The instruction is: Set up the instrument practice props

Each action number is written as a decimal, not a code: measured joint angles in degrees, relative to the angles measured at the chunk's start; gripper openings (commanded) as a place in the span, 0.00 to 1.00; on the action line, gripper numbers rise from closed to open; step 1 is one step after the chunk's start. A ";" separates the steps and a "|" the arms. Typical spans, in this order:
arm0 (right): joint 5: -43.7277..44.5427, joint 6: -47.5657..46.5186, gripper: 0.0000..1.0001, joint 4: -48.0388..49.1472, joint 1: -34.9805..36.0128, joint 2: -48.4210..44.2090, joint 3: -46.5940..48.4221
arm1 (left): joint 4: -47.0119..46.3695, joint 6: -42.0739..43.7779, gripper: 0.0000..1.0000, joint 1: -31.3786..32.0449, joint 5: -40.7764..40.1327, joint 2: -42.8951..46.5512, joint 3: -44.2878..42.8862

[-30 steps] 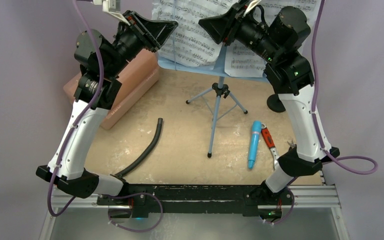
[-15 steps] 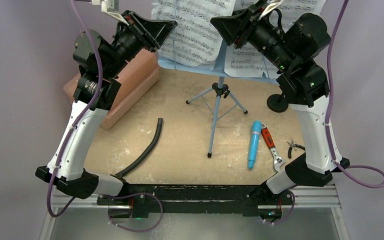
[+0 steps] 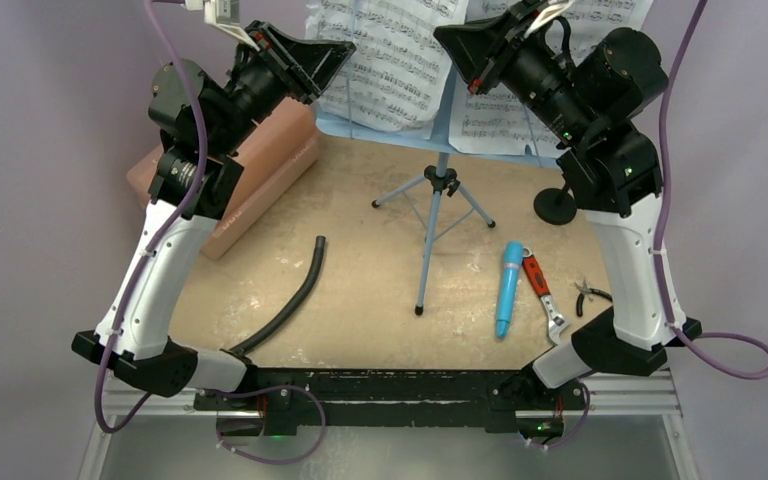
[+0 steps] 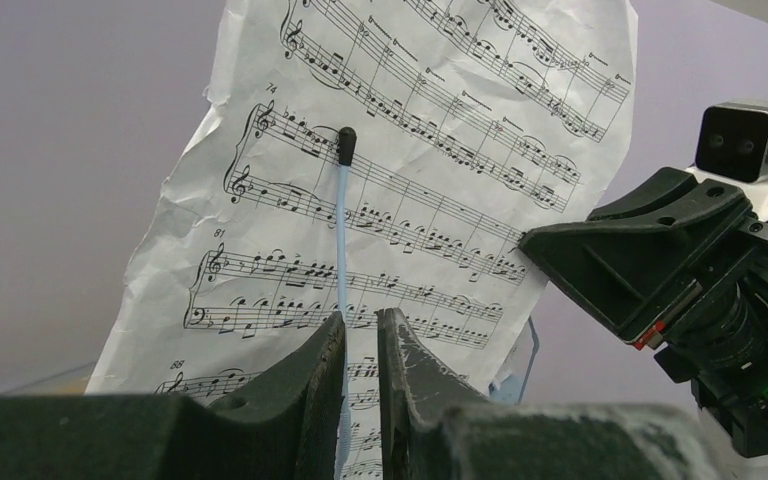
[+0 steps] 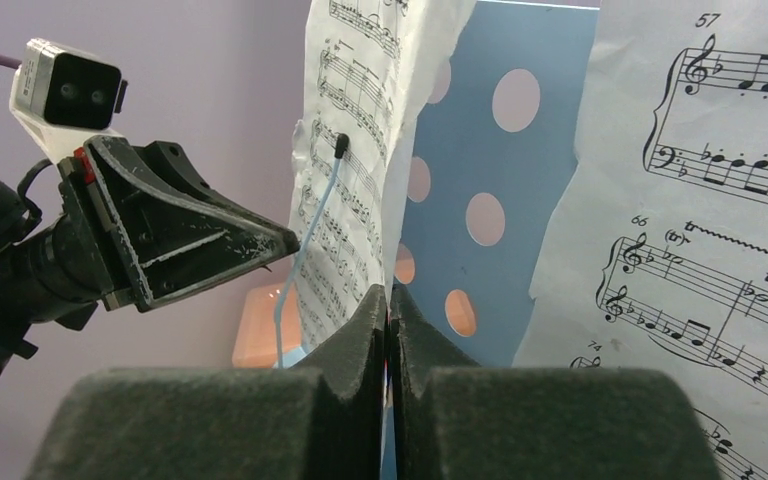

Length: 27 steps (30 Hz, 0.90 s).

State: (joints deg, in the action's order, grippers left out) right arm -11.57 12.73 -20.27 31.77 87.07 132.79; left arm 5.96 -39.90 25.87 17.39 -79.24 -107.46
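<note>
The light-blue perforated music stand (image 3: 440,130) stands on its thin tripod (image 3: 432,215) at the back. Two white sheet-music pages lean on it, the left page (image 3: 390,70) and the right page (image 3: 515,115). My left gripper (image 3: 345,48) points at the left page (image 4: 410,170), jaws a narrow gap apart, with the stand's thin blue retaining wire (image 4: 344,230) showing in that gap. My right gripper (image 3: 442,35) is shut; its tips (image 5: 390,292) meet the left page's edge (image 5: 360,170) in front of the stand (image 5: 500,170). The turquoise microphone (image 3: 507,288) lies on the table. The black mic stand's base (image 3: 555,206) sits right of the tripod.
A salmon-pink case (image 3: 265,165) lies back left under my left arm. A curved black hose (image 3: 295,292) lies front left. A red-handled tool (image 3: 542,290) lies beside the microphone, with small pliers (image 3: 590,292) further right.
My right arm has swung right and back, its gripper tip shifting right along the stand and uncovering the rest of the mic stand base. The left arm and pages have not visibly moved.
</note>
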 measured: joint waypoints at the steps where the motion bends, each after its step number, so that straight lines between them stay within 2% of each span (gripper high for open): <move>1: 0.04 0.02 0.01 0.04 0.00 0.11 0.09 | 0.00 0.00 0.18 0.00 0.00 -0.07 0.00; 4: 0.07 0.00 0.00 0.35 0.00 0.74 0.70 | 0.20 0.00 0.24 0.00 0.09 -0.37 0.00; 6: 0.07 -0.02 0.00 0.52 0.00 1.09 0.70 | 0.72 0.00 0.34 0.00 0.09 -0.59 0.00; 8: 0.07 -0.02 0.00 0.59 0.00 1.42 0.70 | 1.42 0.07 0.36 0.02 -0.09 -0.68 0.00; 19: 0.04 -0.02 0.00 0.96 0.00 1.88 0.72 | 2.67 0.02 0.07 0.02 -1.14 -0.68 0.00; 27: 0.02 -0.02 0.00 1.18 0.00 2.67 1.66 | 2.23 -0.04 0.00 0.02 -0.85 -0.68 0.00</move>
State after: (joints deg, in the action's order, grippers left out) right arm -11.55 12.71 -19.09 31.77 89.73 134.45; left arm 8.19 -39.94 25.89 16.53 -79.92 -107.46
